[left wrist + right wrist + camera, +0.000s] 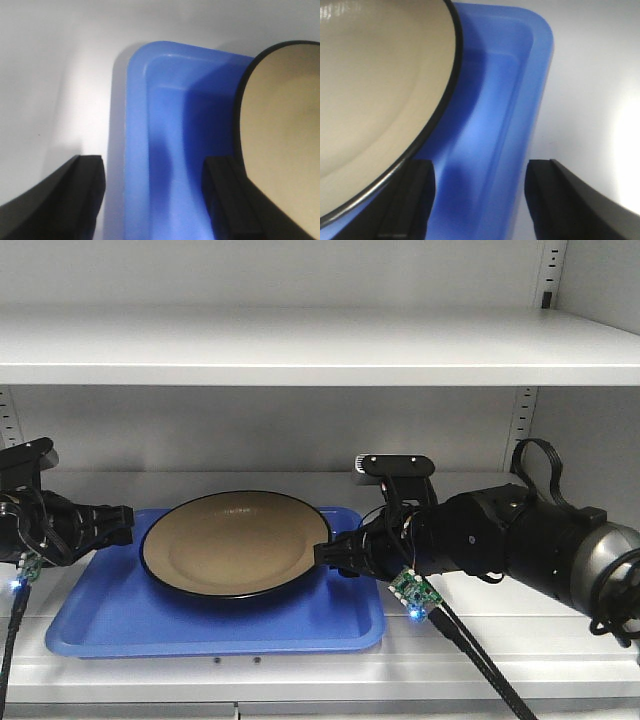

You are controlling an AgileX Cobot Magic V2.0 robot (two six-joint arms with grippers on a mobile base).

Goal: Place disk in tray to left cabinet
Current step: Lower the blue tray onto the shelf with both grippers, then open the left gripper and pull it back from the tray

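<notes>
The tan disk point(235, 540) with its thin black rim lies flat in the blue tray point(200, 625), which rests on a white shelf point(480, 650) of the left cabinet. My left gripper point(125, 522) is open at the tray's left end; in the left wrist view point(155, 200) its fingers straddle the tray's rim point(135, 150) without pinching it. My right gripper point(330, 555) is open at the tray's right end, and in the right wrist view point(479, 200) the tray's rim point(530, 125) runs between its spread fingers, beside the disk point(380, 90).
Another shelf point(300, 345) runs close overhead. Slotted upright rails point(520, 425) stand at the cabinet's back wall. The shelf's front edge point(320, 690) lies just before the tray. My right arm's cable point(470, 655) hangs across it.
</notes>
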